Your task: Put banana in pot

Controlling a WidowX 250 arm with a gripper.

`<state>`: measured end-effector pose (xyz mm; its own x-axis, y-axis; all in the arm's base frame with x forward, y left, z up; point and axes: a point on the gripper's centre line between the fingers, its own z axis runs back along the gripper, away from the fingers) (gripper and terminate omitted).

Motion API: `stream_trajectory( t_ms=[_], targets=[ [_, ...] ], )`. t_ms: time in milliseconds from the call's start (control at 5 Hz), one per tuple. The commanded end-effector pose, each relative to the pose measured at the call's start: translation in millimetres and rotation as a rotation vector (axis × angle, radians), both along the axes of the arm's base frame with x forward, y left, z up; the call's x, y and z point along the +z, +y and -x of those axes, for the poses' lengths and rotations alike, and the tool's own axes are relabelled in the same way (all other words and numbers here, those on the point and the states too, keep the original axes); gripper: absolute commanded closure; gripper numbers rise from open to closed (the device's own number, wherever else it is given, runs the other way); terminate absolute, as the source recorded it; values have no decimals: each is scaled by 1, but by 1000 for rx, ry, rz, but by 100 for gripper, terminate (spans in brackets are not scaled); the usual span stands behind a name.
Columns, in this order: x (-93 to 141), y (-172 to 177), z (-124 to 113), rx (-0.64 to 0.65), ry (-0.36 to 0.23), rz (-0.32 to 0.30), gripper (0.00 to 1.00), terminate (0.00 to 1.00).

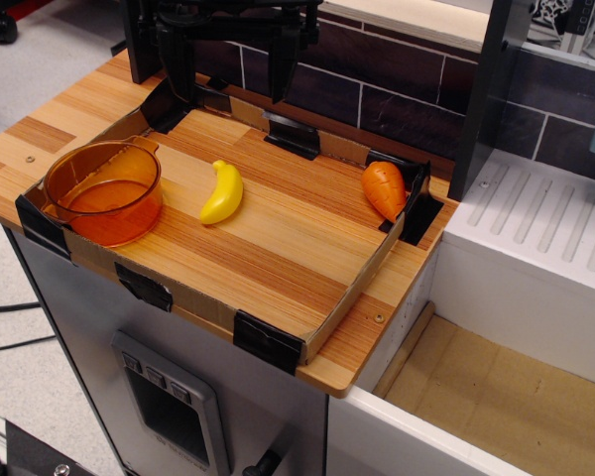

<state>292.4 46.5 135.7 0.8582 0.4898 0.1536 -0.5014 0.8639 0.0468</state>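
Observation:
The yellow toy banana (222, 192) lies on the wooden board, left of the middle, with its tip pointing away from me. The translucent orange pot (103, 191) stands upright and empty at the board's left corner, a short gap to the left of the banana. My black gripper (232, 58) hangs at the top of the view, above the board's back edge. Its two fingers (177, 61) stand wide apart with nothing between them. It is behind and above the banana and touches nothing.
An orange carrot-shaped toy (384, 188) lies at the board's right corner. A low cardboard rim with black tape corners (269, 342) frames the board. A dark tiled wall (377, 89) runs behind. A white sink and drainboard (535, 238) sit to the right.

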Motion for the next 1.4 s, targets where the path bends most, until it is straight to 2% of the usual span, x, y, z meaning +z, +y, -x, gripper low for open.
stream_trajectory(
  t_ms=[0, 400, 600, 800, 1000, 1200],
  targets=[
    [0, 0, 0, 0, 0, 0, 0, 0],
    [-48, 39, -41, -32, -120, -3, 0, 0],
    [-61, 51, -51, -32, -141, 6, 0, 0],
    [-79, 62, -54, -22, -120, -9, 0, 0],
    [-94, 62, -55, -1, -35, 40, 0, 0],
    [-106, 57, -51, 4, 37, 64, 0, 0]
  ],
)
